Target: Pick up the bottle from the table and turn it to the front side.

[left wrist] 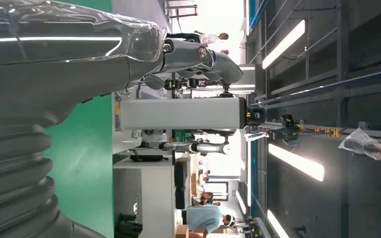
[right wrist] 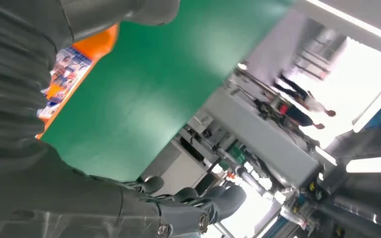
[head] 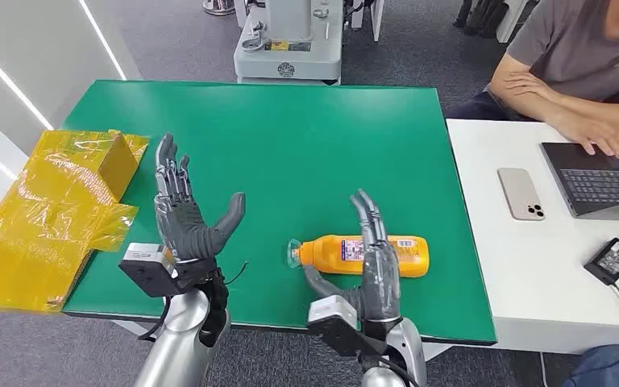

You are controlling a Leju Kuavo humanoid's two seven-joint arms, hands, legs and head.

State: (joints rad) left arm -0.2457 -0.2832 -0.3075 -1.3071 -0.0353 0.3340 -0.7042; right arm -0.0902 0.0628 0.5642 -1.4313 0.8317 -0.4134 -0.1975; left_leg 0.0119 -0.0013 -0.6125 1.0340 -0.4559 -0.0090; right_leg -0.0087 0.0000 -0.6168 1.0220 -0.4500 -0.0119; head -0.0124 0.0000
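An orange bottle (head: 409, 255) with a printed label lies on its side on the green table top (head: 306, 137), its clear cap pointing left. My right hand (head: 376, 262) hovers over the bottle's middle with fingers stretched forward and thumb out toward the cap; it grips nothing. In the right wrist view the bottle (right wrist: 74, 57) sits close under my right hand (right wrist: 20, 129), between thumb and fingers (right wrist: 188, 210). My left hand (head: 184, 222) is raised over the table's left front, palm open, fingers spread, holding nothing. In the left wrist view my left hand (left wrist: 54, 69) is held out straight.
A box wrapped in yellow tape (head: 48, 210) lies at the table's left edge. To the right stands a white desk (head: 524, 266) with a phone (head: 521, 193), a laptop (head: 604, 181) and a charger (head: 612, 258); a seated person (head: 580, 64) types there. Machinery (head: 290, 40) stands behind the table.
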